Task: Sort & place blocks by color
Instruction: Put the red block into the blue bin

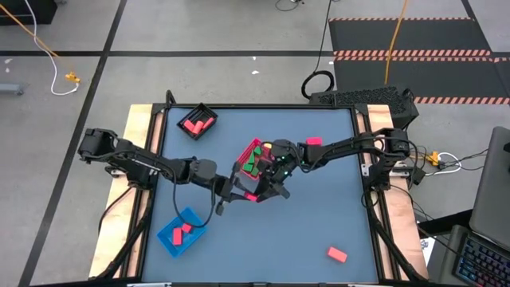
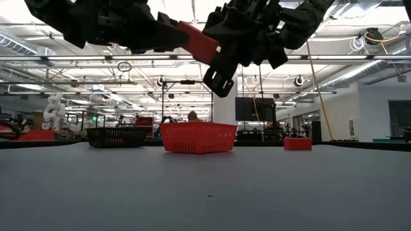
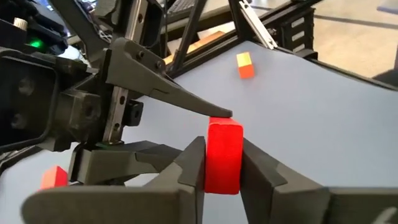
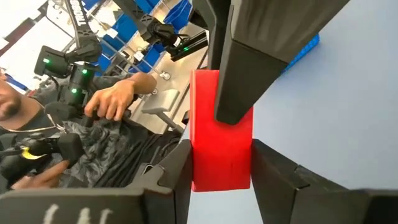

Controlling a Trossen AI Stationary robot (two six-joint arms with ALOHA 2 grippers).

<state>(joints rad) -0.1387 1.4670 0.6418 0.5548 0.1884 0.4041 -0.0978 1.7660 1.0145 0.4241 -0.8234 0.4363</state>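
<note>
A red oblong block (image 1: 251,196) is up in the air above the table's middle, between both grippers. My left gripper (image 1: 237,191) reaches it from the table's left and is shut on it (image 3: 224,155). My right gripper (image 1: 269,188) comes from the right and its fingers close on the same block (image 4: 221,146). In the low view the block (image 2: 199,42) sits high above the table. The pink-red tray (image 1: 256,143) holds green blocks (image 1: 252,163). Loose red blocks lie at the far right (image 1: 314,141) and near right (image 1: 337,254). My left gripper pinches the red block's near end (image 3: 222,177) between its two fingers (image 3: 186,168), coming level from the table's left. The block is lifted clear of the table and sticks out past the fingertips. My right gripper has a finger on each side of the block's lower part (image 4: 217,177), its fingers (image 4: 180,168) flush against the side faces. It comes slanting from the table's right. One fingertip (image 3: 217,112) rests on the block's free end.
A black tray (image 1: 198,121) at the far left and a blue tray (image 1: 182,233) at the near left each hold red blocks. The low view shows the red tray (image 2: 198,136) and black tray (image 2: 117,136). A person's hand (image 4: 118,99) shows beyond the table.
</note>
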